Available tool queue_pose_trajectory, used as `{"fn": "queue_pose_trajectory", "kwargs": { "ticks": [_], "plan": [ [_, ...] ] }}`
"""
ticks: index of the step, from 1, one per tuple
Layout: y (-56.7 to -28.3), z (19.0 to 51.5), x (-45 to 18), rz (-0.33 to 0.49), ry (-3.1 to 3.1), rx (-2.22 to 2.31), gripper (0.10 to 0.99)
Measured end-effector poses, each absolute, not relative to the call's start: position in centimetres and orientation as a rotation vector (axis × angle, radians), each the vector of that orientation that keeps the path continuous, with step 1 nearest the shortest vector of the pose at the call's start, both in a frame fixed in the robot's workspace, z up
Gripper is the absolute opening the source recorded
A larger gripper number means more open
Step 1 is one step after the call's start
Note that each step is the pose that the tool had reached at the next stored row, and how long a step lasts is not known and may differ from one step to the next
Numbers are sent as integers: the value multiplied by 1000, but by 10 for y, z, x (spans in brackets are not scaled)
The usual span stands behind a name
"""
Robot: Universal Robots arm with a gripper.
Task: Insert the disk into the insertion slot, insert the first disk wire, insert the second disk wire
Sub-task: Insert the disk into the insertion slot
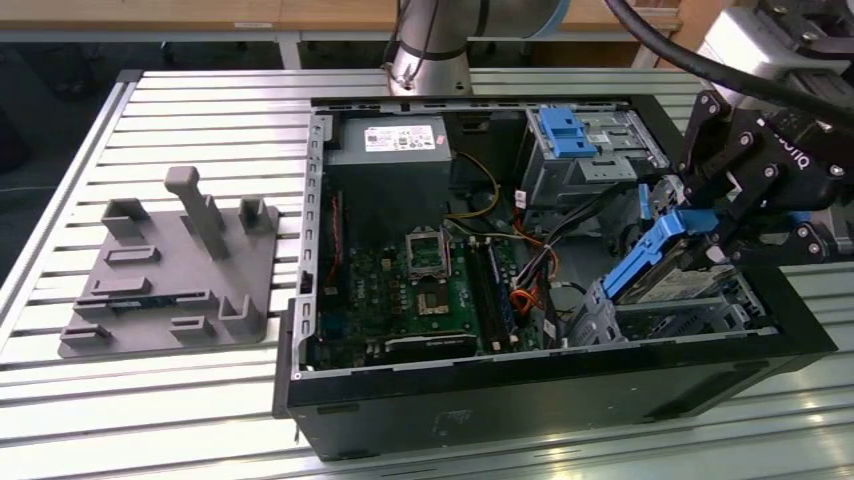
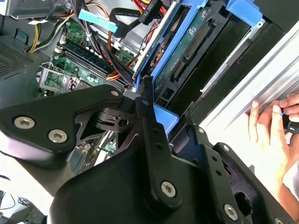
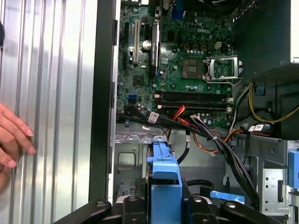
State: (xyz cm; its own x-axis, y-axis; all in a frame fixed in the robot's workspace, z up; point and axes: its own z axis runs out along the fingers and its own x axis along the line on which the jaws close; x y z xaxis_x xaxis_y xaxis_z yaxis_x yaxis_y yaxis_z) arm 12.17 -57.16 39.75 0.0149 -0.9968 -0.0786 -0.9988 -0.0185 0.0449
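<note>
Gripper point(image 1: 731, 222) clamped tight on disk point(image 1: 654, 260). Disk tilted, long axis approx 1-to-7 o'clock in exterior view, lower end at mouth of insertion slot point(image 1: 678, 318), 7 o'clock from grip.

My tool point(image 3: 166, 207), clamped on the tilted disk point(image 3: 163, 165), sits between the case wall point(image 3: 103, 116) and a bundle of cables point(image 3: 224, 149). A person's hand point(image 3: 11, 140) rests on the table point(image 3: 56, 70) beyond that wall.

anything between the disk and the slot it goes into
Nothing visible: the disk, tilted in the gripper, has its lower end at the insertion slot. A black wire bundle runs close beside it.
</note>
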Motion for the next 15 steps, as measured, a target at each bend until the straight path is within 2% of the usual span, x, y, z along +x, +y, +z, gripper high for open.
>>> {"fn": "queue_pose_trajectory", "kwargs": {
  "ticks": [5, 6, 7, 9, 10, 11, 15],
  "plan": [
    [-572, 392, 122, 137, 2184, -2221, 373],
    [-572, 392, 122, 137, 2184, -2221, 427],
    [-572, 392, 122, 137, 2184, -2221, 427],
    [-572, 392, 122, 137, 2184, -2221, 553],
    [-571, 392, 122, 137, 2184, -2221, 553],
    [-571, 392, 122, 137, 2184, -2221, 616],
    [-571, 392, 122, 137, 2184, -2221, 616]
  ]
}}
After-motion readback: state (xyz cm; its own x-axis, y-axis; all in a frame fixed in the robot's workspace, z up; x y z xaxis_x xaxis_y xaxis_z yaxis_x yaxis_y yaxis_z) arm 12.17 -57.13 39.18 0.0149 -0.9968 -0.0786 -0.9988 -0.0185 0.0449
